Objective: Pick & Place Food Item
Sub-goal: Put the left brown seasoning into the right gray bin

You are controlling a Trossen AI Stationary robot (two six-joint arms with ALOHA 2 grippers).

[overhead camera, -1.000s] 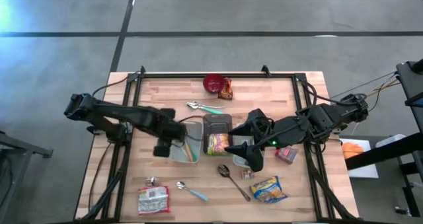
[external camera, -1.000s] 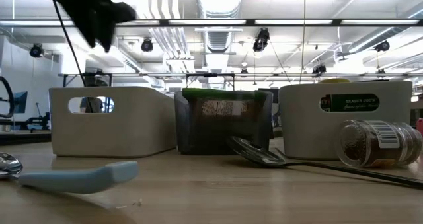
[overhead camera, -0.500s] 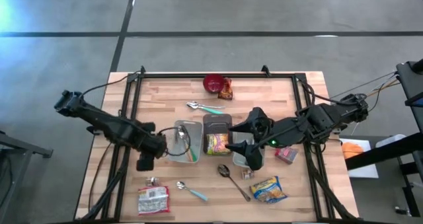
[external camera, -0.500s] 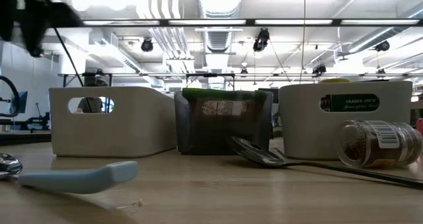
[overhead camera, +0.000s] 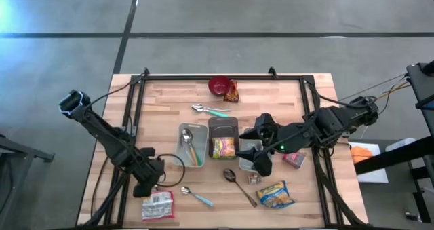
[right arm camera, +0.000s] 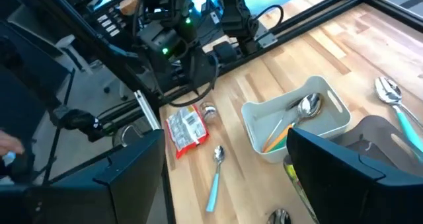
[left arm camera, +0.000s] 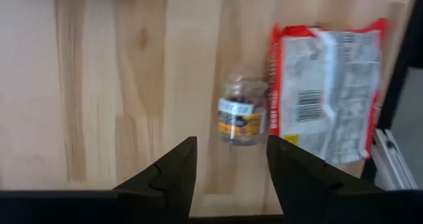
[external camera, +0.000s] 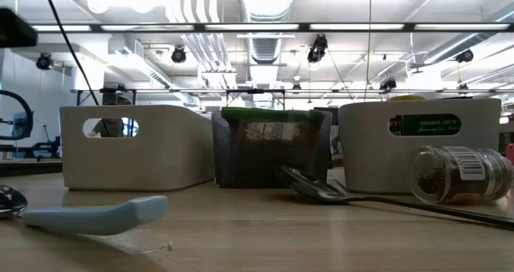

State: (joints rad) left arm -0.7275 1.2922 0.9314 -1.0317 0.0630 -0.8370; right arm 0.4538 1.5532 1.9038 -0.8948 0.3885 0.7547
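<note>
While apart, jar [left arm camera: 242, 112] beyond fingers [left arm camera: 173, 174]

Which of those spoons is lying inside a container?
The spoon in the white bin left of the dark tray. The other spoons, two blue-handled and one all-metal, lie bare on the table.

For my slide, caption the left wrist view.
Open left claw hovering above a small jar beside a red-edged packet.

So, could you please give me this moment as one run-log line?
left gripper: open, above small jar beside red-edged packet | right gripper: open, over right white bin | nothing held
</note>
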